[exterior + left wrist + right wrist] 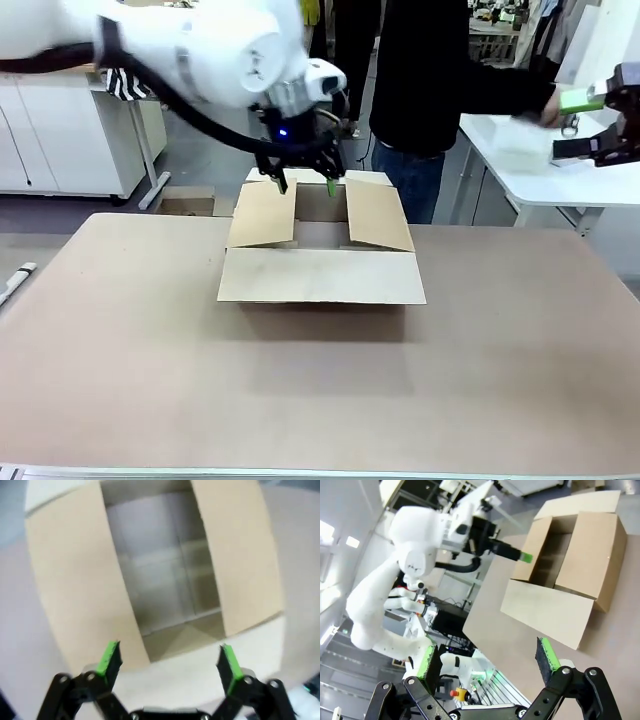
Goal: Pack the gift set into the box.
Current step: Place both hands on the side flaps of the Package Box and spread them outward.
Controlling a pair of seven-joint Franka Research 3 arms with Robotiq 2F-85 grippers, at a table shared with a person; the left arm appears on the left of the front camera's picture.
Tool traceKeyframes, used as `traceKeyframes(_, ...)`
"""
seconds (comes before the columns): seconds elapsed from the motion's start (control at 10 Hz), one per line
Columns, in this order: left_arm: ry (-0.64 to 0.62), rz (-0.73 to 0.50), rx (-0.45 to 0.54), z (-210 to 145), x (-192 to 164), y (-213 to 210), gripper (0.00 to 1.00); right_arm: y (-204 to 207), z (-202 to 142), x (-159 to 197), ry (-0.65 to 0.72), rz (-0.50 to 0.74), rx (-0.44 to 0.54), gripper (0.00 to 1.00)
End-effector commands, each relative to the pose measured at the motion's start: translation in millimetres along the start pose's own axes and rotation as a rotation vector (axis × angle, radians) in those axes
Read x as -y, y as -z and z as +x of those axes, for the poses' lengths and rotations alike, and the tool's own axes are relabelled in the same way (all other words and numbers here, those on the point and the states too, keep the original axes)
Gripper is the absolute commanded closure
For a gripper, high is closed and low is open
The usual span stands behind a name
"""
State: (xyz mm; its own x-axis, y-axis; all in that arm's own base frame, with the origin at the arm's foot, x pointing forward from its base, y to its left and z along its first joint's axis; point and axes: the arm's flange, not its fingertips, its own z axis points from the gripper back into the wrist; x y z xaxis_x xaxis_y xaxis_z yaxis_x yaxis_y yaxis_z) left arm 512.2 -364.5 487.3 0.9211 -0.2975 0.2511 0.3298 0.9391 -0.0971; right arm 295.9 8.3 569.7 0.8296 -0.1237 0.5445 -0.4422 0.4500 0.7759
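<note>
Brown corrugated cardboard is what I'm working over. The box (320, 275) sits mid-frame on the tan surface (320, 400) with its top open, and the left wrist view looks down onto its bare bottom with nothing in it. The left gripper (307, 184) hangs just above the box's far edge, its fingers (111, 657) spread wide and holding nothing. The right gripper (572, 128) is at the upper right of the front frame, over the white side surface (530, 195). Its fingers are also wide with nothing between them, and it is just beside the person's hand (550, 105). A pale smear (520, 152) lies on that side surface, too blurred for me to call it the gift set.

I judge the step in hand to be moving the left arm over the box, with the set still to be lowered in. The two side flaps (262, 215) lean over the opening and leave a slot. I'd use the left fingers to hold one flap back, or else pull that arm clear so the arms don't meet above the box. I'd grip the set firmly, carry it level, line its long edge up with the slot, and let go only once it is low inside.

Count:
- One box.
- Four flaps: one flat toward the frame's bottom, two at the sides, one at the back.
- Two grippers, two green-padded fingers each.
- One person.
</note>
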Motion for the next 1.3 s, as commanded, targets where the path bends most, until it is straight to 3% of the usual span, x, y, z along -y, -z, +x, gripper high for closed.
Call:
traceKeyframes(0.0,-0.008,0.11,-0.053,39.9,28.9,10.8,0.0,3.2,3.1,0.7,-0.028,0.02,0.015,0.0)
traceKeyframes(0.6,-0.262,0.418,-0.032,49.8,11.6,77.1,0.0,3.2,3.1,0.7,-0.028,0.02,0.015,0.0)
traceKeyframes(1.2,-0.285,0.627,-0.064,41.4,-18.9,88.4,0.0,3.2,3.1,0.7,-0.028,0.02,0.015,0.0)
